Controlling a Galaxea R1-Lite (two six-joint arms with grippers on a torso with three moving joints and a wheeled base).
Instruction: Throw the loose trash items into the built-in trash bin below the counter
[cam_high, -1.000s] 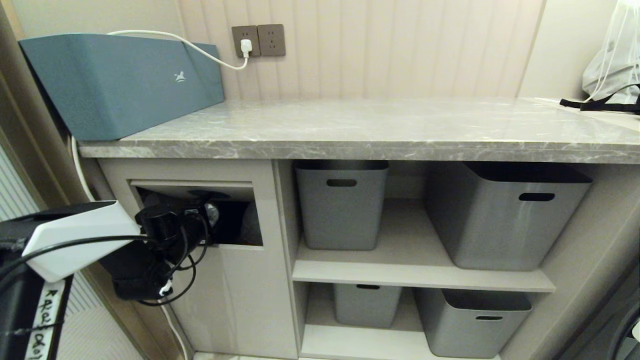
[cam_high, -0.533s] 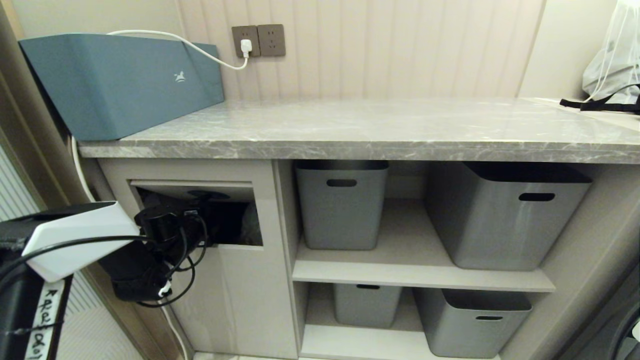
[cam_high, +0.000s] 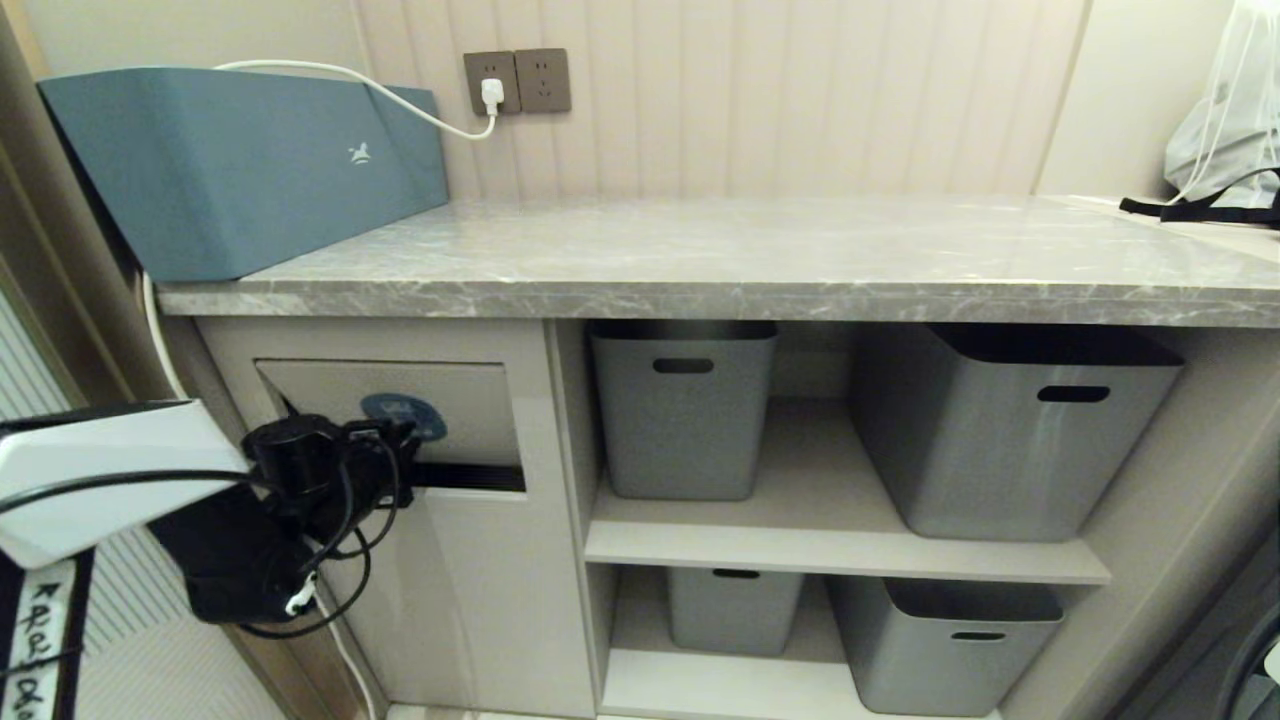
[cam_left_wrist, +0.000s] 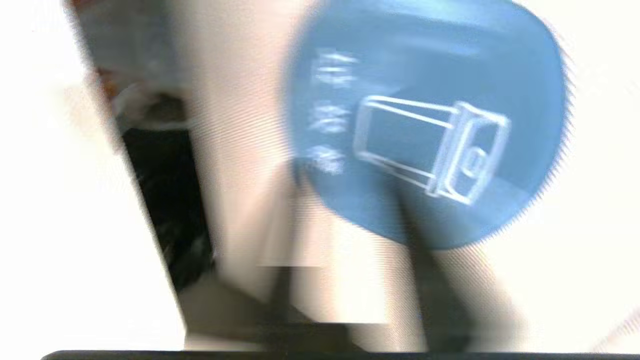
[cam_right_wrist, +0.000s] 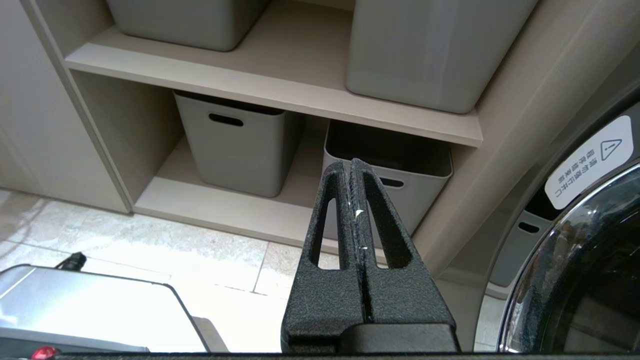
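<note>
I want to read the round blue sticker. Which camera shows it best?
The left wrist view: the blue sticker fills the picture, with its white bin drawing plain, though blurred. The head view shows it small on the bin flap, partly hidden by the left gripper. The right wrist view misses it.

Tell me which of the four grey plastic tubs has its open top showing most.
The upper right grey plastic tub, standing flat on the upper shelf, showing its dark interior. The lower right tub's open top shows plainly too; the two left tubs' tops are mostly hidden.

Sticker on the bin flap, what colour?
Blue round sticker with a white bin icon; clearest in the left wrist view.
</note>
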